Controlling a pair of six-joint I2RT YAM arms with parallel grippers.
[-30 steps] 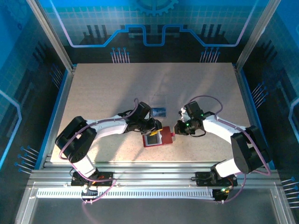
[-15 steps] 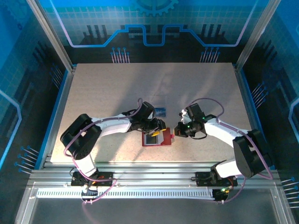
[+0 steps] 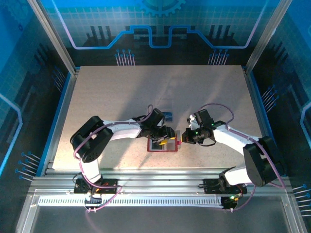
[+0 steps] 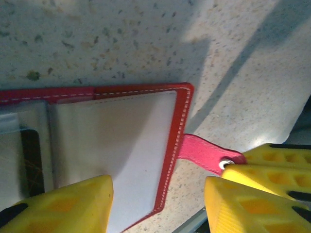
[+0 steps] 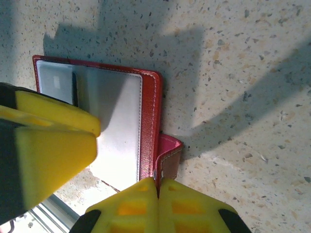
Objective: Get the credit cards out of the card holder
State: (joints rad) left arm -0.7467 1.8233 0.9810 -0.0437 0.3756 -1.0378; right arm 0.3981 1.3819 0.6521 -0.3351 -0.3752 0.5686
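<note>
the card holder point(image 3: 163, 144) lies open and flat under the spread, empty left gripper point(image 4: 158, 194). the right gripper point(image 5: 158, 187) is pinched on its red tab point(image 5: 170, 150). the holder's long axis runs gripper to gripper, tab toward the right one. the dark card point(image 4: 31, 160) in its pocket is probably light, stiff and slick, so pinch an exposed edge.

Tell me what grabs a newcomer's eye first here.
The open red card holder lies near the front edge of the table, its red tab pinched by the shut right gripper. The left gripper hangs open over its pale pockets; a blue card lies just beyond.
</note>
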